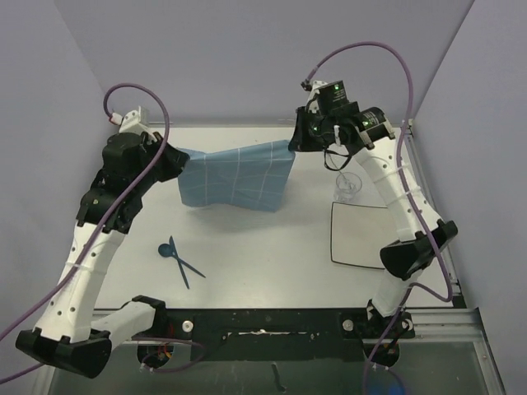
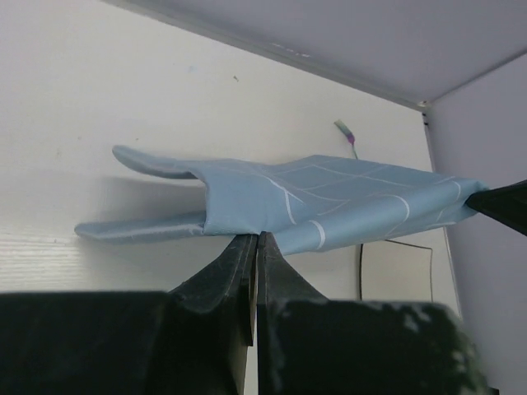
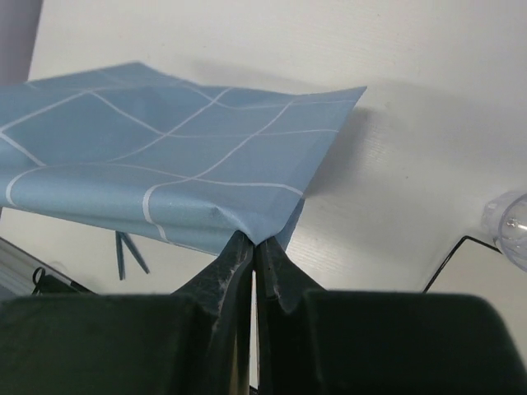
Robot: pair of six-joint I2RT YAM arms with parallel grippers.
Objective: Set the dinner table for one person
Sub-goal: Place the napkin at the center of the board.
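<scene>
My left gripper [image 2: 257, 240] is pinched fully closed, and its two fingertips nip the edge of the blue cloth mat [image 1: 235, 177]. My right gripper [image 3: 255, 241] is closed the same way, with a corner of the opposite edge caught between its tips. The mat hangs stretched between the two, pale blue with a thin white grid. It is raised at both pinched ends and sags in the middle. From my views I cannot tell whether its lower hem touches the surface.

Beneath it lies the dinner table [image 1: 272, 239], a large flat white rectangle filling most of the overhead view. It is matte and faintly grained up close, with a black rail [image 1: 263, 317] along the near edge where both arm bases are bolted. The mat sits over the far middle part of it.

A clear glass [image 1: 348, 187] stands near the right arm, just beyond a white square piece with a thin dark outline [image 1: 358, 234]. Dark blue cutlery [image 1: 179, 259], with a spoon among the pieces, lies on the near left side, well apart from the mat.
</scene>
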